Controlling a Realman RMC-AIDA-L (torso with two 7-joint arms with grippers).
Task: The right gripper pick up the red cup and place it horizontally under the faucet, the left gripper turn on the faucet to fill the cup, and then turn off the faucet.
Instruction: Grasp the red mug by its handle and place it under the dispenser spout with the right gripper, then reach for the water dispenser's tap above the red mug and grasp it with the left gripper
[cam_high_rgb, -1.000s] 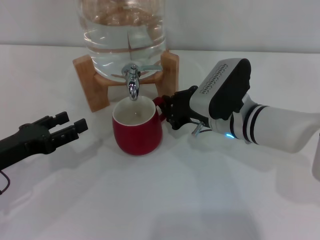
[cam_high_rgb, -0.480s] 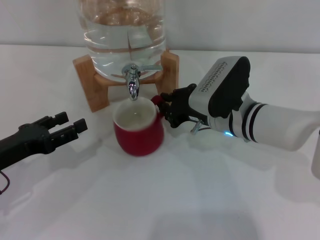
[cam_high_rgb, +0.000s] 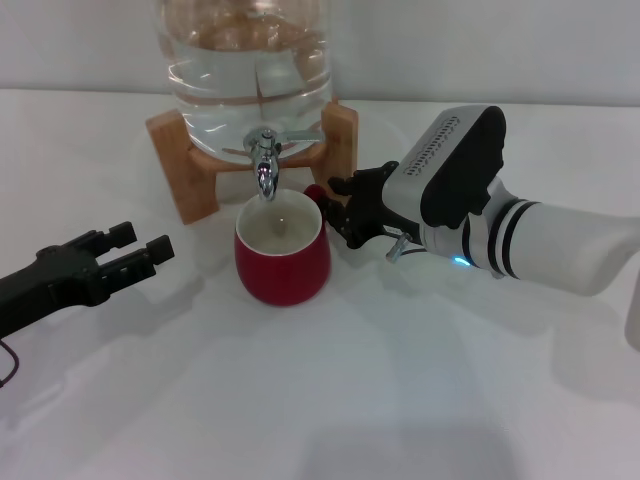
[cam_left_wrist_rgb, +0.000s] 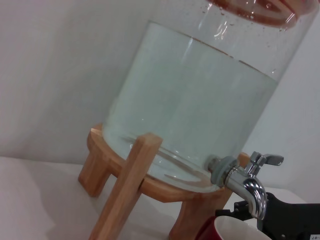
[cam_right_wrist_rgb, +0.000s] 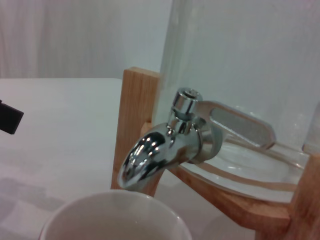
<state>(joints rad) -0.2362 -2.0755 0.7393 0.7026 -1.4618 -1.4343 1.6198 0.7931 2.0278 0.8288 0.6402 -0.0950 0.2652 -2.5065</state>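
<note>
Nudged rightward under the faucet (cam_high_rgb: 265, 160), the red cup (cam_high_rgb: 283, 252) — right claw (cam_high_rgb: 335, 210) letting go of its handle — left claw (cam_high_rgb: 135, 247) spread, empty.

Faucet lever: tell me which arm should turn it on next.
Left. The left pincer hangs open and free beside the red cup, with open table up to the faucet. The right pincer is at the cup's handle, letting it go under the spout.

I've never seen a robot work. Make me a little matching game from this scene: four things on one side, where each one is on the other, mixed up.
Things:
1. red cup
2. faucet
3. left gripper
4. right gripper

Places:
A. at the cup's handle
B. apart from the cup, on the table's left
C. below the spout
D. on the water jar's front

Pairs: 1-C, 2-D, 3-B, 4-A
</note>
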